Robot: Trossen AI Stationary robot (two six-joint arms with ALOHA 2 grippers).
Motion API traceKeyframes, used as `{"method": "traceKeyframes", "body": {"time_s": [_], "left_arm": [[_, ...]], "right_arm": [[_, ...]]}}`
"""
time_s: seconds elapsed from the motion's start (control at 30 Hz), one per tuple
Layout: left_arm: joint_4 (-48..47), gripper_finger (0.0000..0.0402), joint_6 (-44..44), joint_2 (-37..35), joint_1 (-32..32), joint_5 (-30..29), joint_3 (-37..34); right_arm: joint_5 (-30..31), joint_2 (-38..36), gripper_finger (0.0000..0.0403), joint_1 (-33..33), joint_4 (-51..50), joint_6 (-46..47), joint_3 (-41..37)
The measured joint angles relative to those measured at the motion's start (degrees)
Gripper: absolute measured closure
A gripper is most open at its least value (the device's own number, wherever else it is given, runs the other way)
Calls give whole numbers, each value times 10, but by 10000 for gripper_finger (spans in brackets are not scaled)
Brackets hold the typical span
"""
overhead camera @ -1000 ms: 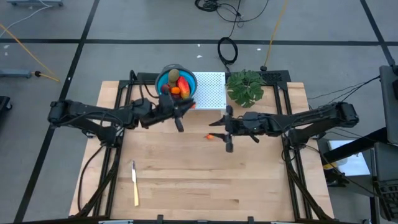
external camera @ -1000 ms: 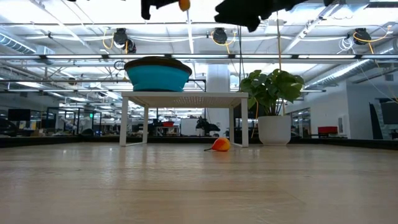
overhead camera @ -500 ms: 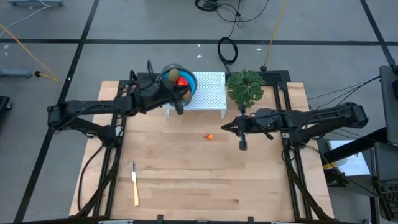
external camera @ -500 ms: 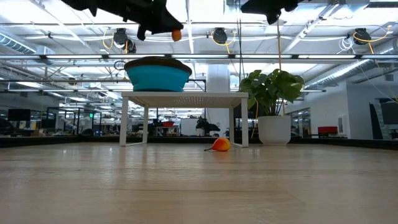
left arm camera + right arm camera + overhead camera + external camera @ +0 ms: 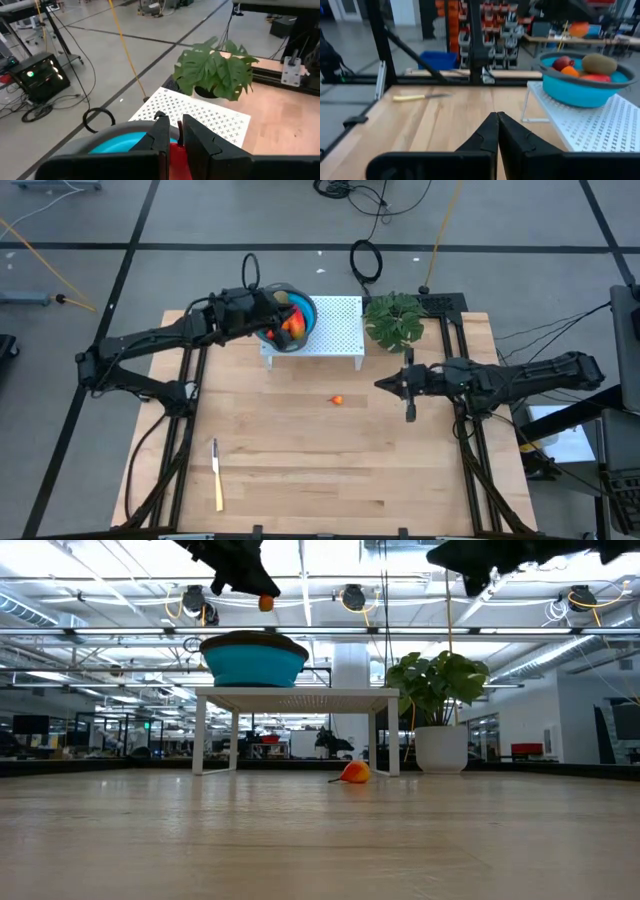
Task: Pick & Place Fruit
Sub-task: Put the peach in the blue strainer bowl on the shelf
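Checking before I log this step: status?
Left end effector above blue bowl, shut on small orange fruit. Right end effector shut, empty, table's right. One orange fruit loose mid-table. Nothing blocking.

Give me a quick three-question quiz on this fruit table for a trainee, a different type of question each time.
1. True or false: the right gripper holds a fruit.
2. What does the blue bowl stand on?
3. The left gripper, carrying a tiny orange fruit, hangs over: A the knife, B the bowl, C the plant.
Key: 1 false, it is shut and empty; 2 the white stand; 3 B.
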Motion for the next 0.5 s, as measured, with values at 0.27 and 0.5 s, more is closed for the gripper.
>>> {"method": "traceKeyframes", "body": {"time_s": [0.27, 0.5], "left_arm": [[-29, 369, -3, 3, 0, -6, 0], [-26, 369, -12, 50, -7, -9, 0]], "right_arm": [[17, -75, 402, 0, 54, 0, -73], [17, -93, 402, 0, 53, 0, -79]]}}
